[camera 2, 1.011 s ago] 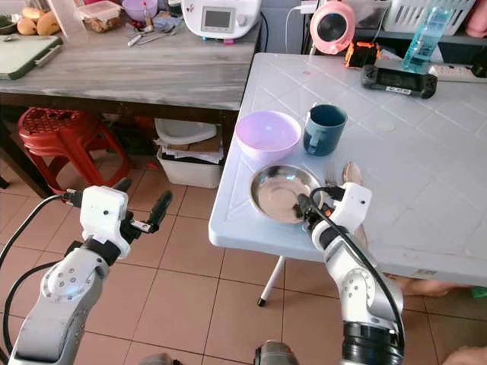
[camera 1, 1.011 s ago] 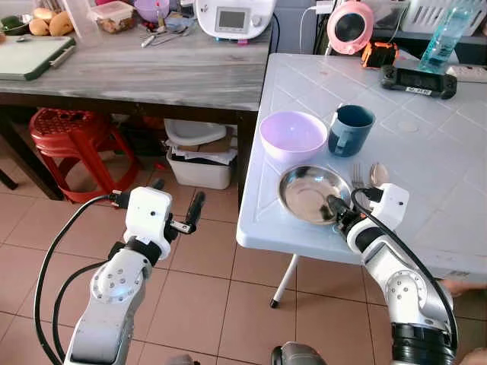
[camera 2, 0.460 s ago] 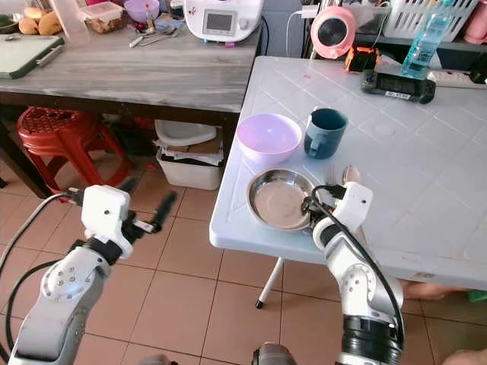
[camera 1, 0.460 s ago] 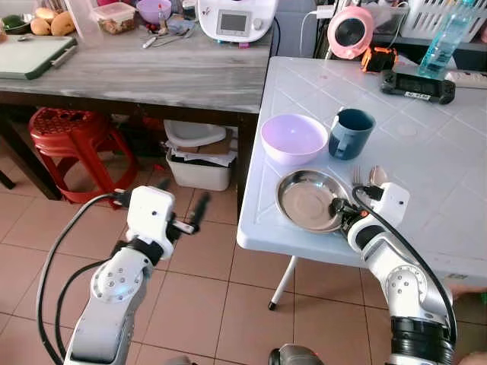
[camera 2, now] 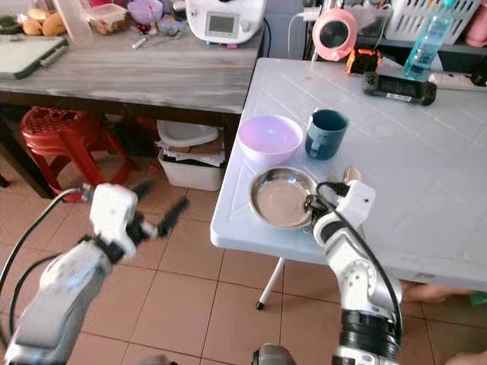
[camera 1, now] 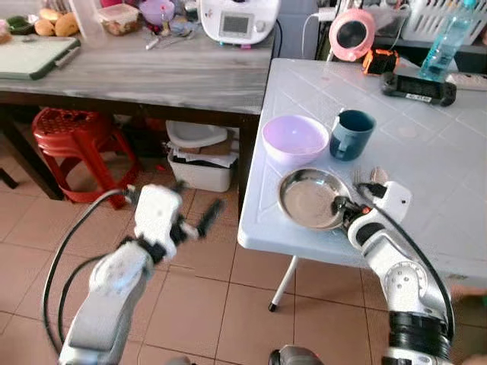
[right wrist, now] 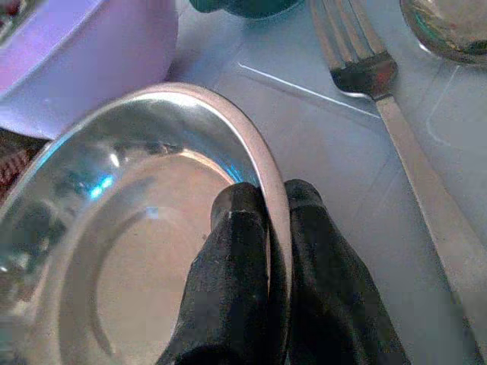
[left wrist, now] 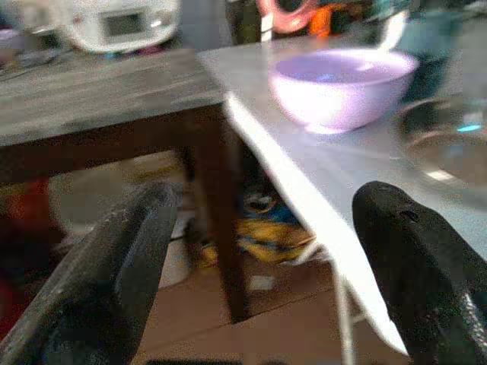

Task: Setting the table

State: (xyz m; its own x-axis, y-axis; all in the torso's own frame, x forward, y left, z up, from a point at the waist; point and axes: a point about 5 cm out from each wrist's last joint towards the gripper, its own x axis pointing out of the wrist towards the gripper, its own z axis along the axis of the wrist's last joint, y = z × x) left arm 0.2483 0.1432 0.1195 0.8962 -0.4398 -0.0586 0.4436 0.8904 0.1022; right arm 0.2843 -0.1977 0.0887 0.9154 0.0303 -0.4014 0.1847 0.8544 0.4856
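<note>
Place setting nearly laid; your right hand grips the steel plate's rim.

From the head views you see the steel plate (camera 1: 310, 199) on the white surface (camera 1: 434, 163), the lilac bowl (camera 1: 294, 138) and blue mug (camera 1: 351, 134) just behind it, fork (camera 1: 356, 176) and spoon (camera 1: 378, 175) beside it; the left hand (camera 1: 199, 222) hovers over the floor. Left wrist view: its fingers (left wrist: 114, 274) are spread wide, holding nothing. Right wrist view: the right hand (right wrist: 266, 220) is pinched on the plate's rim, so I judge lifting and moving it is still left.

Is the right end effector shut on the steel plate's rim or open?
Shut: the right end effector pinches the steel plate rim between both fingers.
</note>
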